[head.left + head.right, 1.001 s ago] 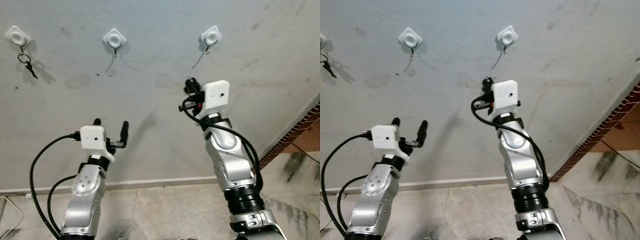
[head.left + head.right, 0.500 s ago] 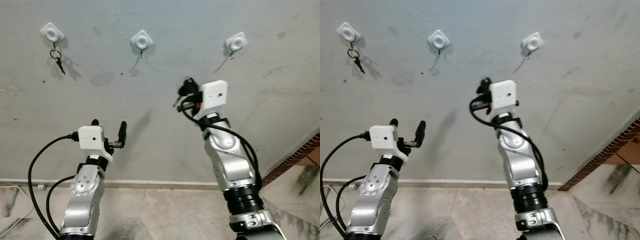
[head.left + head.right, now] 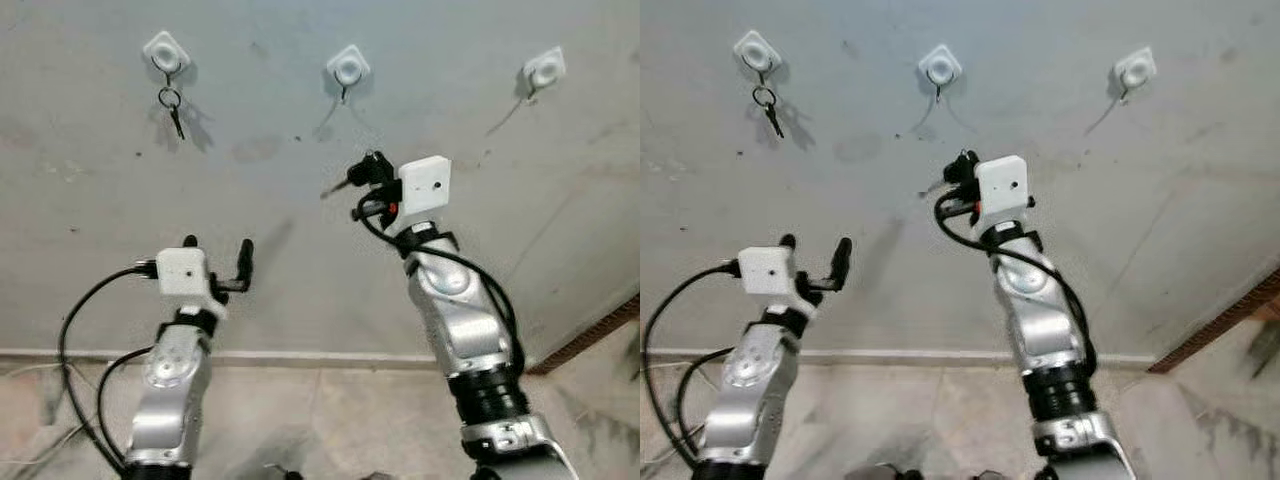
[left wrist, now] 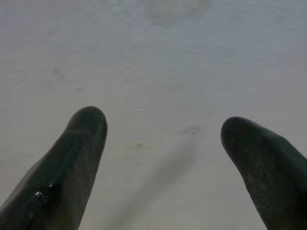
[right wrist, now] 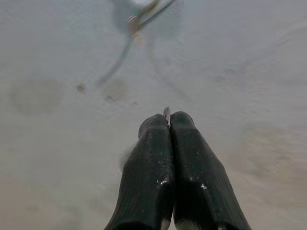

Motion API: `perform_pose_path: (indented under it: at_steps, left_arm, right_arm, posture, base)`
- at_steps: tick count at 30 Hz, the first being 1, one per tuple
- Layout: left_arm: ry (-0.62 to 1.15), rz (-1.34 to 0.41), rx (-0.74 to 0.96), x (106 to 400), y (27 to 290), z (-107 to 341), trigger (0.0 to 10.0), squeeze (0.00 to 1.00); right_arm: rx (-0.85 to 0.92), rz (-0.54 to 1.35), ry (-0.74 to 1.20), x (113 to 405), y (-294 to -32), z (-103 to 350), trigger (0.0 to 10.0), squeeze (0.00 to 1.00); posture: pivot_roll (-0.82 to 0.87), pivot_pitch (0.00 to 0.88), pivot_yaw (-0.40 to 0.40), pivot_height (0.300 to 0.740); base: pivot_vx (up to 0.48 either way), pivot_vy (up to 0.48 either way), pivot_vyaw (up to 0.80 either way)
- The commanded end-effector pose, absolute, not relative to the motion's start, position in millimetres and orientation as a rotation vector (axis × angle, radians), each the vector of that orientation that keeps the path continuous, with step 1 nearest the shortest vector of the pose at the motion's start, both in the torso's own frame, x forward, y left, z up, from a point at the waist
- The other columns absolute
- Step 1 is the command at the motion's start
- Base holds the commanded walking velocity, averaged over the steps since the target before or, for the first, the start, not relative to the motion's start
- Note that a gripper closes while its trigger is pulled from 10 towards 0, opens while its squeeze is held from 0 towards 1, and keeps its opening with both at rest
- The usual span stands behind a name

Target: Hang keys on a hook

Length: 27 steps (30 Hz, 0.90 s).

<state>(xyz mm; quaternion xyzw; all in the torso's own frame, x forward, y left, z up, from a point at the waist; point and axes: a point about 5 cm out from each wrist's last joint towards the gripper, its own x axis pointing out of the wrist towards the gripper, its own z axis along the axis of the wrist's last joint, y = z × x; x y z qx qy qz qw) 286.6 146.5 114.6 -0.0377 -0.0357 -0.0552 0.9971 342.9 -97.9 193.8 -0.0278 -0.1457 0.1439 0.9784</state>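
Three white hooks (image 3: pixel 348 67) dot the stained grey wall (image 3: pixel 90 230); right fingers (image 5: pixel 192 158) pinch keys (image 3: pixel 340 184), left fingers (image 4: pixel 79 153) spread

Home interior, plain corner: stained plaster wall (image 3: pixel 300 270), three white stick-on hooks (image 3: pixel 348 67), tiled floor (image 3: pixel 330 420), brick edging far right.

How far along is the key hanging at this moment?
Done: one key already hangs on the left hook. In hand: the right gripper is shut on a second key, raised below the middle hook but apart from it. Left: reach a bare hook and let go. The left gripper is open, holding nothing.
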Motion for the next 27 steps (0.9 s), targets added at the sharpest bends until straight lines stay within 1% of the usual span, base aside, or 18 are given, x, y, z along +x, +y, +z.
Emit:
perform_pose_path:
  at_steps: [1,20,24,27]
  left_arm:
    - [-0.066,-0.095,-0.053,286.5,152.6,114.2,10.0,0.0]
    - [-0.063,-0.12,-0.052,286.4,146.7,112.9,10.0,0.0]
    - [-0.053,-0.127,-0.048,285.7,144.9,110.6,10.0,0.0]
    - [-0.042,-0.146,-0.047,278.0,148.6,107.3,10.0,0.0]
  right_arm:
    - [-0.051,0.296,-0.317,343.1,-93.0,200.6,10.0,0.0]
    - [-0.039,0.281,-0.327,344.1,-94.4,202.9,10.0,0.0]
    - [-0.007,0.311,-0.348,344.0,-90.1,208.7,10.0,0.0]
    - [0.024,0.377,-0.376,345.8,-80.3,218.7,10.0,0.0]
  posture:
    - [0.03,0.108,-0.003,0.74]
    - [0.03,0.115,-0.002,0.74]
    - [0.03,0.117,0.005,0.74]
    - [0.05,0.15,0.013,0.74]
  base:
    - [0.0,0.0,0.0]
    - [0.0,0.0,0.0]
    - [0.0,0.0,0.0]
    - [0.0,0.0,0.0]
